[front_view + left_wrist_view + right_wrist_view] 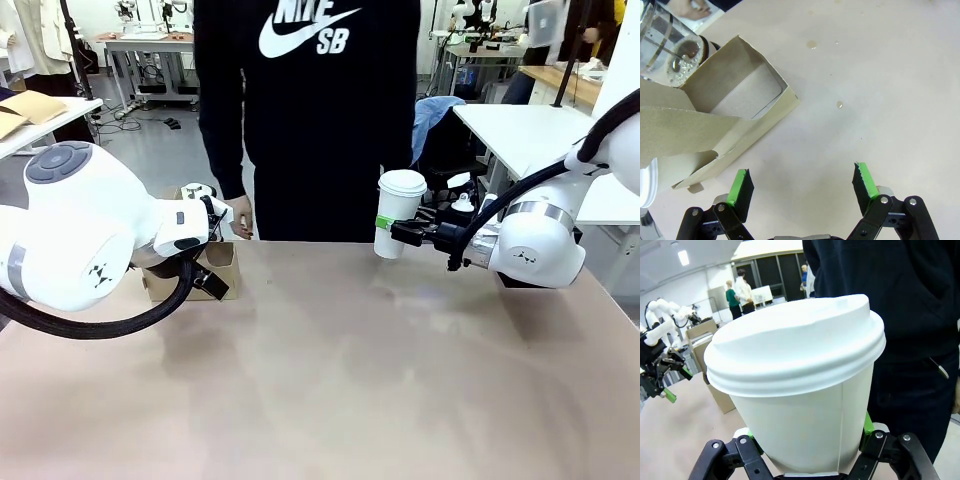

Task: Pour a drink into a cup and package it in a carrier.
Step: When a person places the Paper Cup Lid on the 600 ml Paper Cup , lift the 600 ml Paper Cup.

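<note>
Carrier on table, far-left edge, just before person. Jug touching carrier's far corner, upright. Left gripper over bare table just beside carrier, not touching. Cup, lid on top, right of centre near far edge, off table, between fingers of right gripper; well apart from carrier. Drops on table beside carrier.

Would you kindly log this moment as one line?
right gripper: shut on lidded cup | left gripper: open beside carrier
</note>
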`<state>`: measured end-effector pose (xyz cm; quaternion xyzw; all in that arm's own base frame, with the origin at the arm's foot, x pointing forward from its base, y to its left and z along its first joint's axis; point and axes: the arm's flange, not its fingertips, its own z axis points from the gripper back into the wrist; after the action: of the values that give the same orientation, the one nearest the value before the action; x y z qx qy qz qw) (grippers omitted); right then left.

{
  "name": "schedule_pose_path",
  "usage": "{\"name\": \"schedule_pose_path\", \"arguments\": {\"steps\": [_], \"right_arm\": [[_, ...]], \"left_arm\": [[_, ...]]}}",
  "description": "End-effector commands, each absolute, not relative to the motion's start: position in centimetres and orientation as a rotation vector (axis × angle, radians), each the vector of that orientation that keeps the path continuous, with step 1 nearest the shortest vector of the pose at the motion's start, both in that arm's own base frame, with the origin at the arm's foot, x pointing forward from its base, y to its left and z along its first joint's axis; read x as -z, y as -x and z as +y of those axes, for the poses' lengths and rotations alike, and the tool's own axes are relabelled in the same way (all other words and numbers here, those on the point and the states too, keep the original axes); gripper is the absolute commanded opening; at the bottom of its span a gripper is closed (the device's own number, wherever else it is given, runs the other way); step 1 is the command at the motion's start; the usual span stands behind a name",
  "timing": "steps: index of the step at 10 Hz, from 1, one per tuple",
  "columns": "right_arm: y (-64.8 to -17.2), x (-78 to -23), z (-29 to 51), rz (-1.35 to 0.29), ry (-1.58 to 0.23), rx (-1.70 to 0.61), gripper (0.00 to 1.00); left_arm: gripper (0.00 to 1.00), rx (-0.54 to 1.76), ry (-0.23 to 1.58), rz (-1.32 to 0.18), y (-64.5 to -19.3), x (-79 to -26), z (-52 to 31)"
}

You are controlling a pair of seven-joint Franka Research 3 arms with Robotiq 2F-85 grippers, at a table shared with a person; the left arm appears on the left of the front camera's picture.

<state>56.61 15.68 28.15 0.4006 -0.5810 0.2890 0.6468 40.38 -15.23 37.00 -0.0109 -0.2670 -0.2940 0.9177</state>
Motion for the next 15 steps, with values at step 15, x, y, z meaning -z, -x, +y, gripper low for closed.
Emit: {"name": "schedule_pose_path", "arguments": {"steps": [15], "right_arm": [[-43.4,-52.6,15.6,-1.242,-0.993,-0.828,0.81]], "left_arm": [[1.00,0.604,0.024,-0.550,-40.4,-37.0,-15.2]]}}
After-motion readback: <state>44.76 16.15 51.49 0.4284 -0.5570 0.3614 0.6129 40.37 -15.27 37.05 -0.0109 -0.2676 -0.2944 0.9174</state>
